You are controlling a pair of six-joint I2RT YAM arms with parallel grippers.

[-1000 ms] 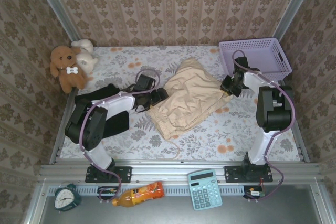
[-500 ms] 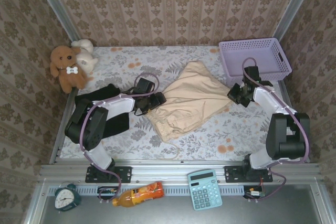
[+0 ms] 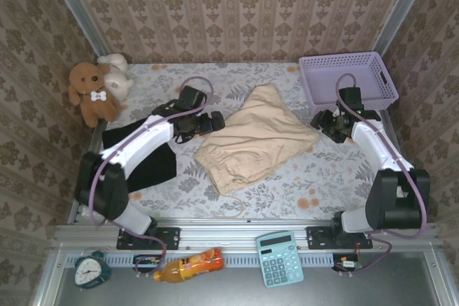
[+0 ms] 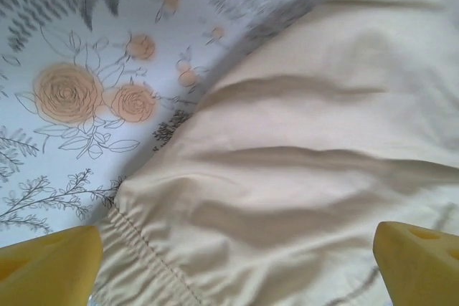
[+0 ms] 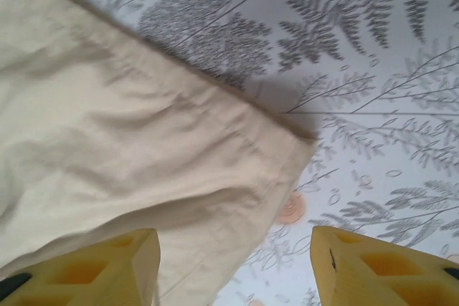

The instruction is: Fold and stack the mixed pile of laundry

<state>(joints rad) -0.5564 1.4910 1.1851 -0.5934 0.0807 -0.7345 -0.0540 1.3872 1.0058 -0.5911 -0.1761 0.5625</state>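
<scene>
Both pairs: left fingers point(image 4: 46, 266) and right fingers point(image 5: 373, 263) spread, empty.
Beige piece point(image 3: 254, 137): between them — an edge under each.

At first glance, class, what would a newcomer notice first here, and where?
The pale beige garment spread mid-table draws the eye first, with the left gripper and the right gripper open at either side of it. A black garment lies near the left edge. A lavender basket stands in the far right corner, plush toys in the far left.
</scene>
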